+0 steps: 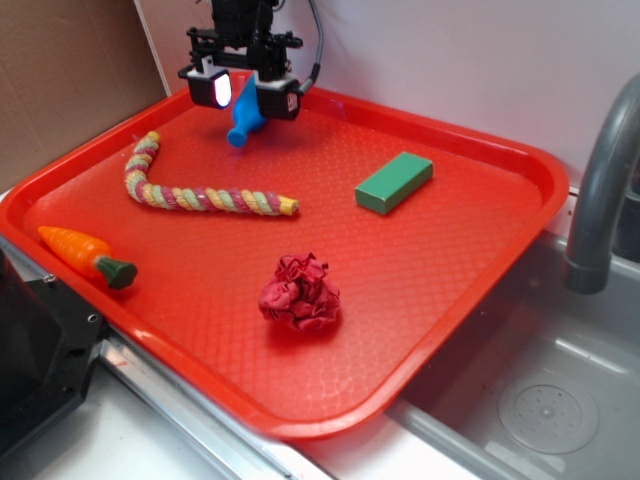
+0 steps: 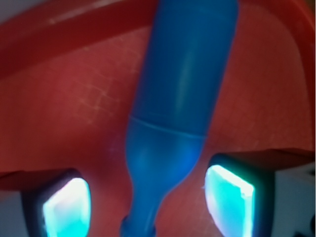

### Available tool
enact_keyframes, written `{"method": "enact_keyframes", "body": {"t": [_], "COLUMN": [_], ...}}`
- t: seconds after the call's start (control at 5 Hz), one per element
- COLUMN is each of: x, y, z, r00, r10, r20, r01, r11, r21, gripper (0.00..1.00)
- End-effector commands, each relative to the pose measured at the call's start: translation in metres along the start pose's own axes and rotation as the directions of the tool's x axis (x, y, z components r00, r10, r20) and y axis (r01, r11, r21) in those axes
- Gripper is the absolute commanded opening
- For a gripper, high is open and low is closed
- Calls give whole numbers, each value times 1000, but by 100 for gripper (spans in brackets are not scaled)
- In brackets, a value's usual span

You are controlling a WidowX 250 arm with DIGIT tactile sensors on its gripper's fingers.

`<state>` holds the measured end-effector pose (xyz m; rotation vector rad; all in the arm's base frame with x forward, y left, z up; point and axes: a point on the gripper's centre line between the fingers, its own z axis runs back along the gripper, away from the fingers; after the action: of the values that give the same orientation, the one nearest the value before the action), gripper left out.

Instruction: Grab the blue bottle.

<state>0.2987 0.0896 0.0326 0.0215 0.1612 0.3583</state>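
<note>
The blue bottle (image 1: 243, 122) lies near the far left corner of the red tray (image 1: 450, 250). My gripper (image 1: 245, 93) hangs right over it. In the wrist view the blue bottle (image 2: 182, 98) runs up the middle of the frame, with its narrow neck and flared mouth at the bottom edge between my two lit fingertips. The gripper (image 2: 148, 202) is open. Red tray floor shows on both sides between the neck and the pads (image 2: 66, 207), so neither pad touches the bottle. The bottle's fat end points toward the tray rim (image 2: 74, 29).
On the tray also lie a braided rope toy (image 1: 200, 196), a toy carrot (image 1: 85, 255), a green block (image 1: 394, 182) and a crumpled dark-red wad (image 1: 300, 293). A grey faucet (image 1: 598, 190) and sink basin (image 1: 545, 405) are at the right. A wall stands close behind the tray.
</note>
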Motion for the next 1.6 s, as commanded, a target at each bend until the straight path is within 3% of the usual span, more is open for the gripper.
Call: {"method": "enact_keyframes", "body": {"t": [0.0, 0.2, 0.4, 0.6, 1.0, 1.2, 1.4], "x": [14, 15, 13, -4, -100, -141, -155], "y": [49, 48, 39, 16, -44, -60, -48], "z": [-15, -14, -3, 37, 129, 173, 207], "r00": [997, 999, 1000, 997, 958, 936, 955], "r10": [70, 51, 16, -20, -208, -261, -102], "r20": [-9, -11, 7, 74, 197, 234, 279], "r01": [-68, -49, -17, 11, 217, 273, 109], "r11": [984, 988, 992, 994, 976, 962, 994], "r21": [166, 144, 124, 111, -23, -17, -9], "gripper": [100, 0, 0, 0, 0, 0, 0]}}
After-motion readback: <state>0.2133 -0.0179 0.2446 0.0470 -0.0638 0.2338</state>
